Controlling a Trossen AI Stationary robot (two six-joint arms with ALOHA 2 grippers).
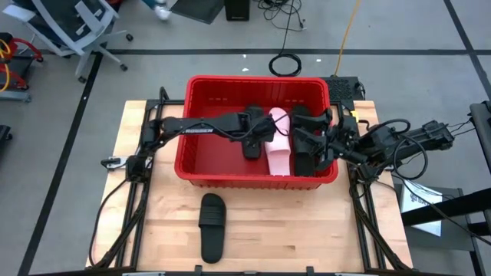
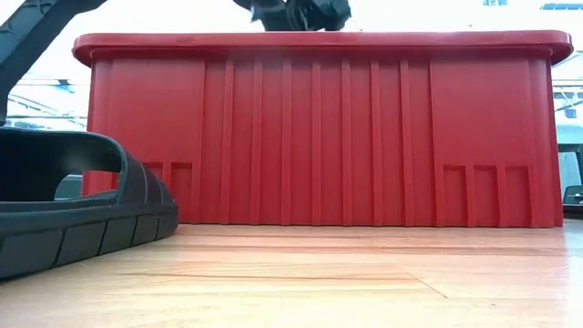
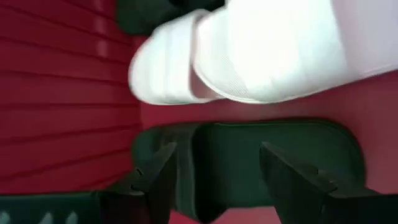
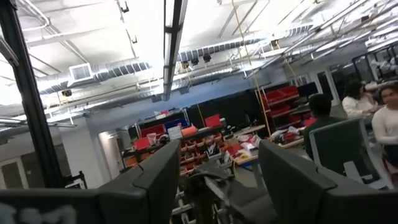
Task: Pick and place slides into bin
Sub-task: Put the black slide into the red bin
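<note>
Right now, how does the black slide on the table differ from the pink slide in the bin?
The black slide is dark and lies alone on the wooden table, outside the bin. The pink slide is pale and lies inside the bin, among other black ones. Both are open-toe sandals with a wide strap.

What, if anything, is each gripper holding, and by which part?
Nothing is held. The left gripper stands open above a matte black slide sandal inside the bright red plastic bin; the right gripper is open and empty.
</note>
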